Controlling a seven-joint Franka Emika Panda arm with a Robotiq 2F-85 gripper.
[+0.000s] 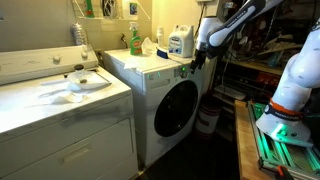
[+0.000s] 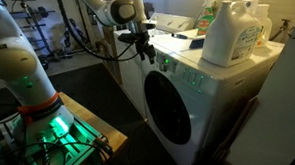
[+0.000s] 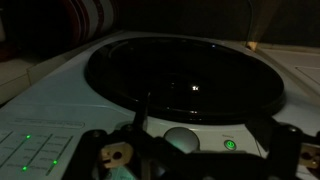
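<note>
— Where's the knob (image 3: 181, 140) sitting?
— On the panel (image 2: 178, 69) of the washer (image 1: 165, 100), above the door (image 3: 185, 75). I'm hovering my pincer (image 2: 146, 47) just before it, fingers spread, gripping nothing, pointing down though it's front-mounted.

My arm (image 1: 243, 14) rises from its white base (image 1: 288, 88), stretches out on a downward slope and folds down at the wrist (image 1: 207, 34). In both exterior views my gripper (image 1: 191, 63) (image 2: 146, 44) hangs below the wrist, pointing down and slightly forward. In the dim wrist view my fingers (image 3: 105, 158) sit at the bottom edge, well apart, so the jaws stand parted.
</note>
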